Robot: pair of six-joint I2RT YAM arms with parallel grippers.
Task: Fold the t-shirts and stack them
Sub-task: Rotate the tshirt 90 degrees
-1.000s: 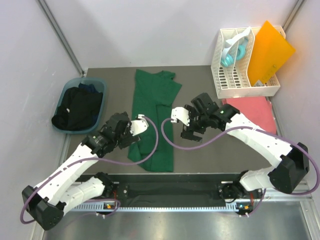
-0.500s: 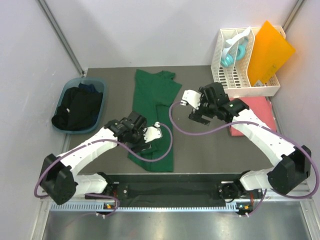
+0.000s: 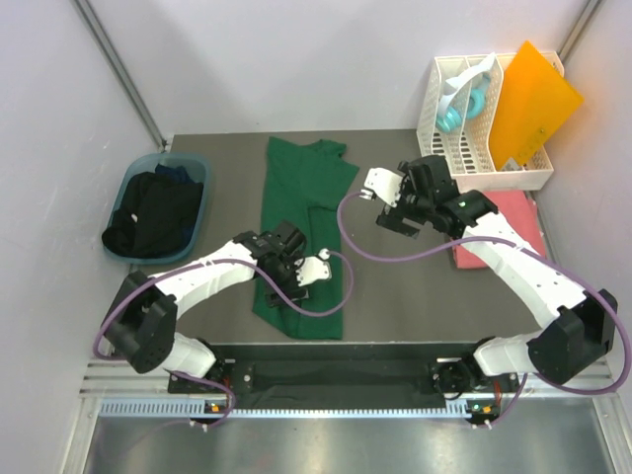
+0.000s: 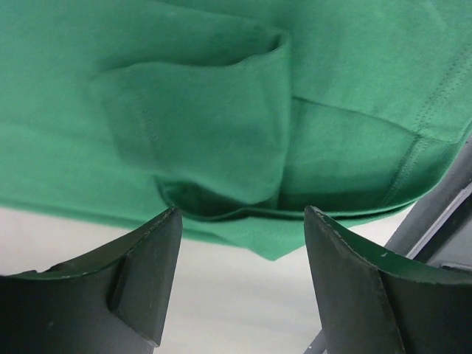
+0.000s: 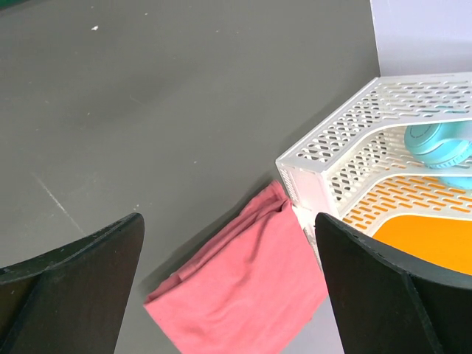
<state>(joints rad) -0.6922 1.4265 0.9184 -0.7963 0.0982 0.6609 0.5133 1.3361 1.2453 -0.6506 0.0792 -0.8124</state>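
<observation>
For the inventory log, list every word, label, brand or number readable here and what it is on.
None can be read. The green t-shirt, pink t-shirt, white rack, orange sheet and blue basket show no print.

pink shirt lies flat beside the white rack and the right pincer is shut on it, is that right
Not quite. The pink shirt does lie flat beside the white rack, but the right pincer is not shut on it. The right wrist view shows its fingers wide apart above the table, holding nothing, with the shirt lying untouched below.
</observation>
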